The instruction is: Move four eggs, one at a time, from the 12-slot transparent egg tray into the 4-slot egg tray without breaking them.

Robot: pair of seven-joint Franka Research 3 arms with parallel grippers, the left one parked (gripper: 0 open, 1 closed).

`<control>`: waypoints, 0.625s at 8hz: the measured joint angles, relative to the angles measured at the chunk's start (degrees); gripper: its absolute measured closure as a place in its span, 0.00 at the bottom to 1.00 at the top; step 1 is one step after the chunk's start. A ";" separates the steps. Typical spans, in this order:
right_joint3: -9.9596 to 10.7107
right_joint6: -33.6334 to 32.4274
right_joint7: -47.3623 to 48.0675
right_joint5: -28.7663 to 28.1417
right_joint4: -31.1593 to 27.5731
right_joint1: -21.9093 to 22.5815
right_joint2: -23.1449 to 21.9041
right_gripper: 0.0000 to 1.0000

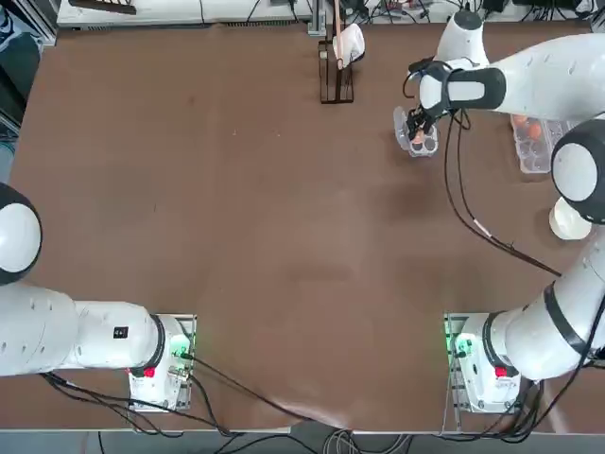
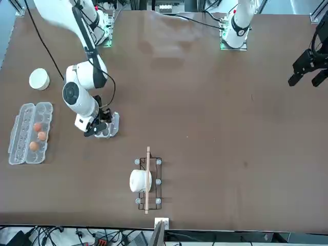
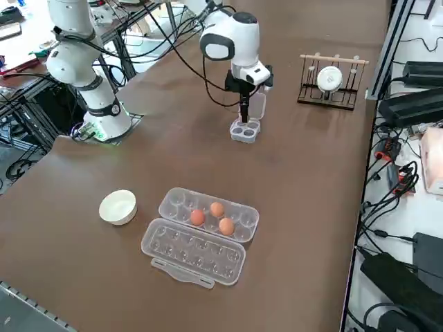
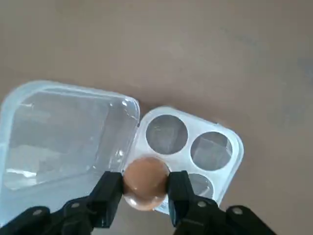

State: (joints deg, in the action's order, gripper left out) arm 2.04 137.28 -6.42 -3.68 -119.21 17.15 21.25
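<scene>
My right gripper (image 4: 145, 195) is shut on one orange-brown egg (image 4: 145, 180), held between its black fingers just above the 4-slot egg tray (image 4: 235, 143). The egg hangs over the cup beside the tray's open flap lid (image 4: 63, 132); the other three cups show empty. I cannot tell whether the egg touches the cup. In the right side view the gripper (image 3: 243, 115) points straight down over the small tray (image 3: 245, 132). The 12-slot transparent egg tray (image 3: 201, 243) lies open nearer that camera, with three eggs (image 3: 217, 209) in one half.
A white bowl (image 3: 118, 206) sits beside the long tray. At the table's far edge stands a dark wire rack (image 2: 147, 180) holding a white cup. The arm's black cable (image 1: 473, 213) hangs over the table behind the small tray.
</scene>
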 joint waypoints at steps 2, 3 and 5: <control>0.07 0.00 0.06 0.00 -0.55 -0.06 0.29 0.45; 0.14 0.00 0.07 0.00 -0.57 -0.09 0.31 0.46; 0.36 0.07 0.08 0.00 -0.25 -0.09 -0.13 0.21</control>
State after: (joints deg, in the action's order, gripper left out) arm 2.40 137.35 -6.34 -3.68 -119.45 17.06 21.12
